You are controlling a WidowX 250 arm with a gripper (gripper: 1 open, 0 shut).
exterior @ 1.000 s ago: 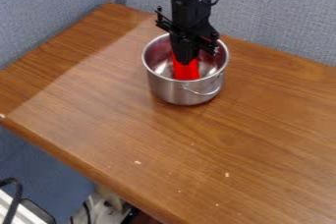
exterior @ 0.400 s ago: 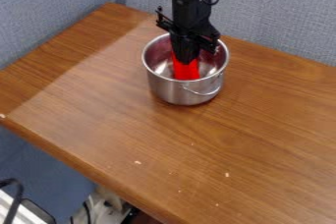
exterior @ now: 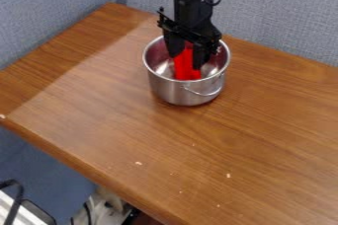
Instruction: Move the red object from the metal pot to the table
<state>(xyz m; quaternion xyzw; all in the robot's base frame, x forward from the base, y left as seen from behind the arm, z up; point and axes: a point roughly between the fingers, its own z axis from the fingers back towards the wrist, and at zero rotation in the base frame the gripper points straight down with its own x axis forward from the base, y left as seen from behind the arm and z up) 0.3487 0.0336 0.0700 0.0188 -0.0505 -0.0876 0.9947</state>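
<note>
The brown wood-grain table point(exterior: 126, 142) carries the shiny steel pot point(exterior: 184, 92) toward its far side, and inside the pot the red block point(exterior: 184, 65) sits with the black gripper point(exterior: 189, 47) reaching down over it from the far side. The fingers look spread to either side of the block's top, so the step in hand seems to be letting go of the block; next, they should lift clear of the rim, leaving it in the pot.
</note>
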